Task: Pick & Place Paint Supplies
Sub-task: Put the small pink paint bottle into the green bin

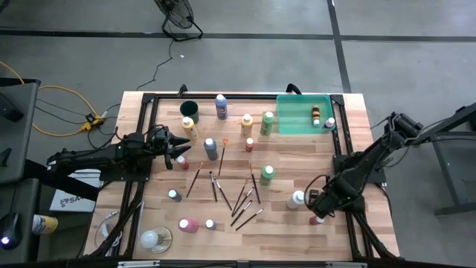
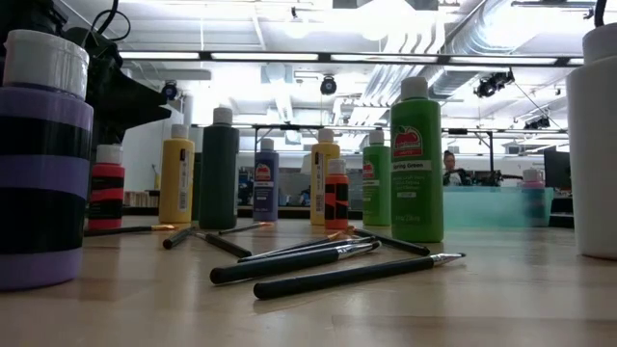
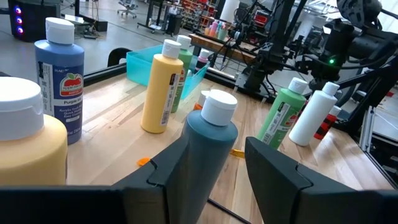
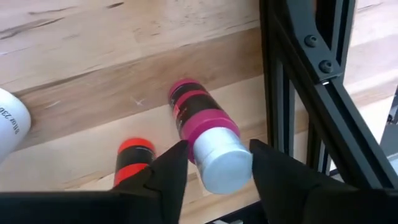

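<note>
Right gripper [image 4: 213, 163] fingers close around a pink paint bottle [image 4: 202, 134] to lift it; left gripper [image 3: 205, 177] fingers point toward a teal bottle [image 3: 208, 146], ungripped.

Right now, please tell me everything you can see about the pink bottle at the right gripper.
The pink bottle is small, glossy like plastic, with a dark label band and a white cap. It stands upright on the wooden table, cap pointing toward the right gripper, whose fingers stand on either side of the cap; contact is not clear. A small red bottle stands beside it, apart. A black frame rail runs along its other side.
</note>
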Robot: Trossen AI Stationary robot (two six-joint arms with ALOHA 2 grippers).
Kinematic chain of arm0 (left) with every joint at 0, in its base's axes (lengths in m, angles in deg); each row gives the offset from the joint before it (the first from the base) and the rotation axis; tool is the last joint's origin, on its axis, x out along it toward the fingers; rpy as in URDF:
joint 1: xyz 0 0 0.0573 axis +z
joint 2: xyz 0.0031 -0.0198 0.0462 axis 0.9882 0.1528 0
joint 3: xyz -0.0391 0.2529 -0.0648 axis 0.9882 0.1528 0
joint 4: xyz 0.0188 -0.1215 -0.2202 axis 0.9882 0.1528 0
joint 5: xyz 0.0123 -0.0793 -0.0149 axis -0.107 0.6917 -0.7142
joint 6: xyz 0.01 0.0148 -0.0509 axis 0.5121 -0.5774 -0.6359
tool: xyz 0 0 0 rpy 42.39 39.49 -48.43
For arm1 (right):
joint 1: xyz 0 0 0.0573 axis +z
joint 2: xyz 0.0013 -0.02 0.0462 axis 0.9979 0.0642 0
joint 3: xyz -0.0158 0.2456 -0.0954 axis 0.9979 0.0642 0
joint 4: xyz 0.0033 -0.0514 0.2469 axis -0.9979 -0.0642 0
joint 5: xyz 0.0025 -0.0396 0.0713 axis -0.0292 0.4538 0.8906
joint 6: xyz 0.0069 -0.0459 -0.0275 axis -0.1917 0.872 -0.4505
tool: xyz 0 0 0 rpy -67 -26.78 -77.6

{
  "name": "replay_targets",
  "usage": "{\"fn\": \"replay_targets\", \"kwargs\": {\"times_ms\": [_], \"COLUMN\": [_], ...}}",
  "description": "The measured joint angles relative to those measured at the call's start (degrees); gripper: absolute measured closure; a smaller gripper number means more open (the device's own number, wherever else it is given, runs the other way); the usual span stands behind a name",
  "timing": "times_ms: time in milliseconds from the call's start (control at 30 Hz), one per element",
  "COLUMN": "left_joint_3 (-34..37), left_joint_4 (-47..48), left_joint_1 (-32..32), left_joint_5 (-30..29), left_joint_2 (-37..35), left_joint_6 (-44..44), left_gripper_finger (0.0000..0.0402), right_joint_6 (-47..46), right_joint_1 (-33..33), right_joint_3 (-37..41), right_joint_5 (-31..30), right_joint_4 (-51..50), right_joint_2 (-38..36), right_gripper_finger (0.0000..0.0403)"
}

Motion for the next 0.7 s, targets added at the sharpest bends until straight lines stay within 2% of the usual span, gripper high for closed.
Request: {"fn": "replay_targets", "kwargs": {"times_ms": [167, 400, 567, 700], "left_joint_3": [0.0, 0.0, 0.0, 0.0], "left_joint_4": [-0.01, -0.02, -0.02, -0.01], "left_joint_1": [-0.01, 0.0, 0.0, -0.01], "left_joint_5": [0.0, 0.01, -0.01, 0.0], "left_joint_2": [0.01, 0.0, 0.0, 0.01], "left_joint_6": [0.0, 0.0, 0.0, 0.0], "left_gripper_finger": [0.025, 0.025, 0.025, 0.025], "right_joint_6": [0.23, 1.22, 2.06, 3.75], "right_joint_1": [0.28, 0.62, 0.4, -0.97], "right_joint_3": [-0.11, -0.08, 0.0, -1.16], "right_joint_5": [0.03, -1.16, -7.9, -11.61], "right_joint_4": [-0.16, -0.58, -3.51, -11.01], "right_joint_2": [-0.08, -0.7, -4.38, -8.22], "right_gripper_finger": [0.0286, 0.0276, 0.0292, 0.0292]}}
